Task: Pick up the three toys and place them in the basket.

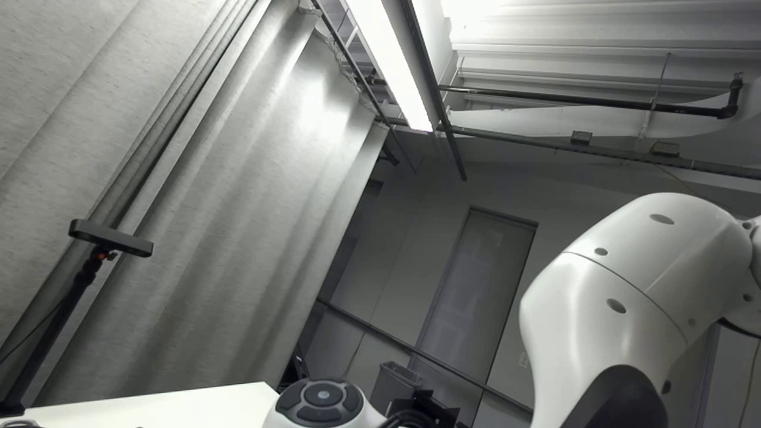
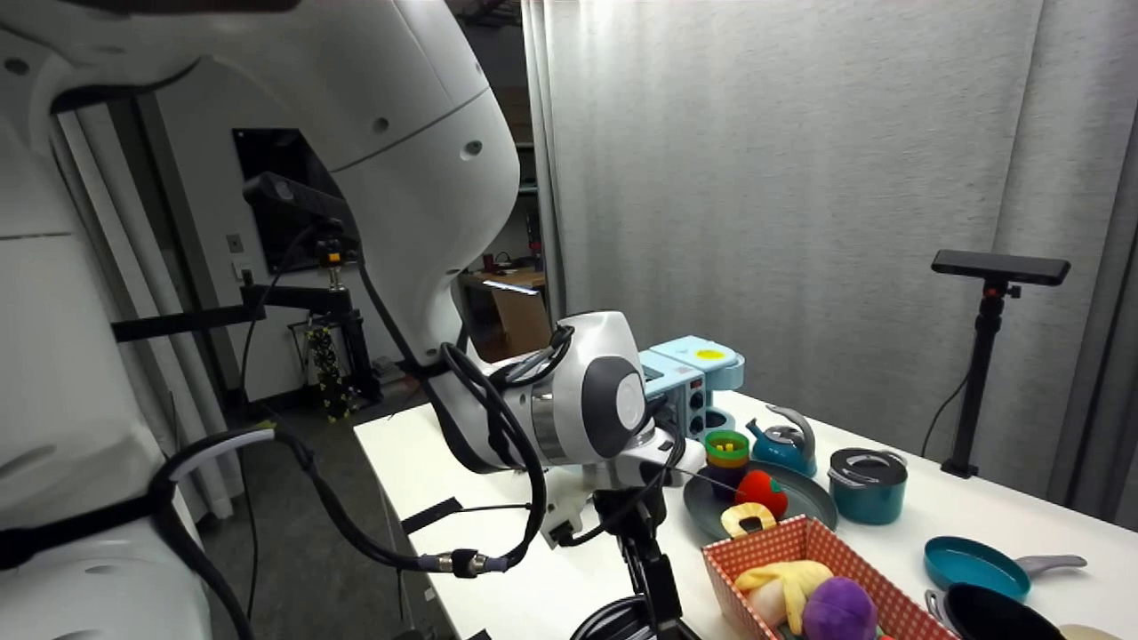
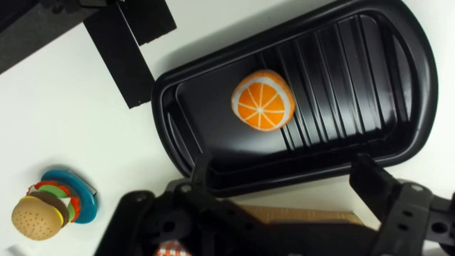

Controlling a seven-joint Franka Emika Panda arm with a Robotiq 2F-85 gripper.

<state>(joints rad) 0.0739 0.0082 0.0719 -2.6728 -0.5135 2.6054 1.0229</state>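
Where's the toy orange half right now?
In the wrist view, the toy orange half lies left of centre in the black ridged tray, up and to the right of the toy hamburger.

We see the basket (image 2: 765,548) cut by an exterior view's bottom edge and, in wrist view, partly behind the end effector (image 3: 283,169).

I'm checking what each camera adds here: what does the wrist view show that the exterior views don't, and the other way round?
Only the wrist view: the toy orange slice lying in a black tray, the toy burger, and the gripper plainly open.

Only the exterior views: the grey curtain and the white arm, in both; in an exterior view, the teal pot, the kettle and a purple toy in the basket.

Shared: the white table in every view; a red-and-white checked sliver low in the wrist view looks like part of the basket.
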